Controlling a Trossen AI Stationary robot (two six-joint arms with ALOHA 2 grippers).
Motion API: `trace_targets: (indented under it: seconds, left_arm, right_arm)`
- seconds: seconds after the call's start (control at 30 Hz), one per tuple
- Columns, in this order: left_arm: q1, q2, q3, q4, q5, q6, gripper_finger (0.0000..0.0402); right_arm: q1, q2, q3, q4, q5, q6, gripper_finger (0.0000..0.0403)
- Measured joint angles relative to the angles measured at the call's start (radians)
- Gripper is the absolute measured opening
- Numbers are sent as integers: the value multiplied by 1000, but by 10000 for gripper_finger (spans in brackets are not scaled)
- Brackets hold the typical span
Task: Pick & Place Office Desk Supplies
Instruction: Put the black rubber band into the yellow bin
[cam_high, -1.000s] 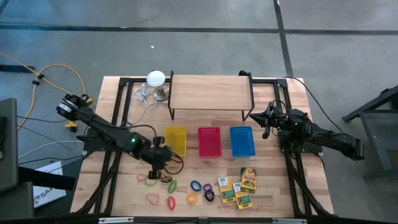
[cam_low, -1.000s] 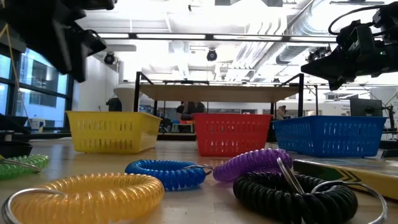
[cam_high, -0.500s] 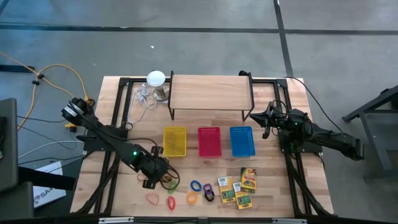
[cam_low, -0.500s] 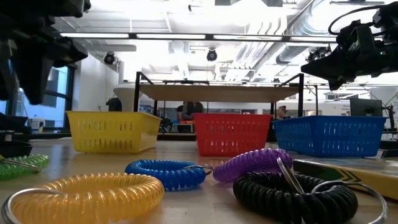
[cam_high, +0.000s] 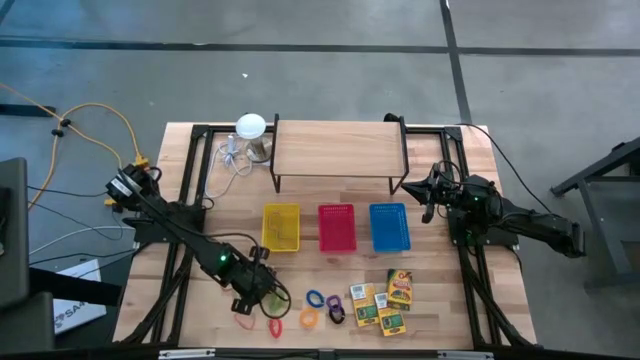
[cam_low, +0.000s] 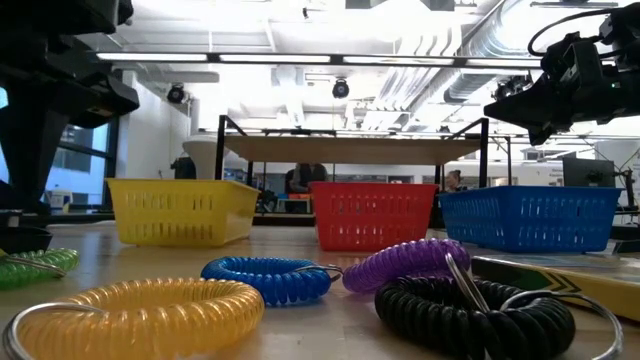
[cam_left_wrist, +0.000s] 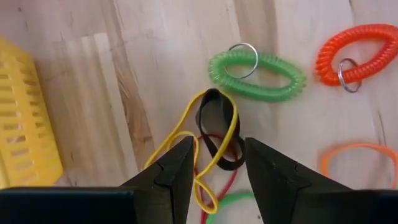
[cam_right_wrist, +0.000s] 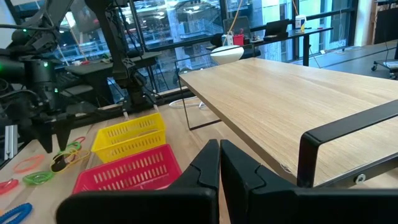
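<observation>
My left gripper (cam_high: 262, 293) (cam_left_wrist: 221, 163) hangs open, pointing steeply down over a loose tangle of rubber bands near the table's front left. Below its fingers lie a yellow band (cam_left_wrist: 208, 146), a black band (cam_left_wrist: 217, 127) and a red one, flat on the wood. I cannot see it touching them. A green coil ring (cam_left_wrist: 257, 67) and an orange-red coil ring (cam_left_wrist: 354, 53) lie just beyond. More coil rings (cam_high: 316, 300) and small yellow-and-green card boxes (cam_high: 385, 298) lie to the right. My right gripper (cam_high: 428, 195) (cam_right_wrist: 219, 163) waits shut at the right, level above the table.
Yellow (cam_high: 282, 227), red (cam_high: 336, 227) and blue (cam_high: 389, 226) baskets stand in a row mid-table. Behind them is a wooden shelf on a black frame (cam_high: 340, 150). A white round-topped object with a cable (cam_high: 250, 127) sits at the far left. Bare wood lies around the baskets.
My left gripper has swung toward the table's near edge and come down over the tangle of rubber bands, staying open. The bands and rings lie as before.
</observation>
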Motion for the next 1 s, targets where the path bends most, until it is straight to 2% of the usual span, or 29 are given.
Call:
trace_targets:
  seconds: [0.37,1.0]
  left_arm:
    - [-6,41,-1,12,-2,46,136]
    - [5,36,-1,31,-26,66,136]
  right_arm:
    - [0,0,0,0,0,0,2]
    - [0,0,0,0,0,0,2]
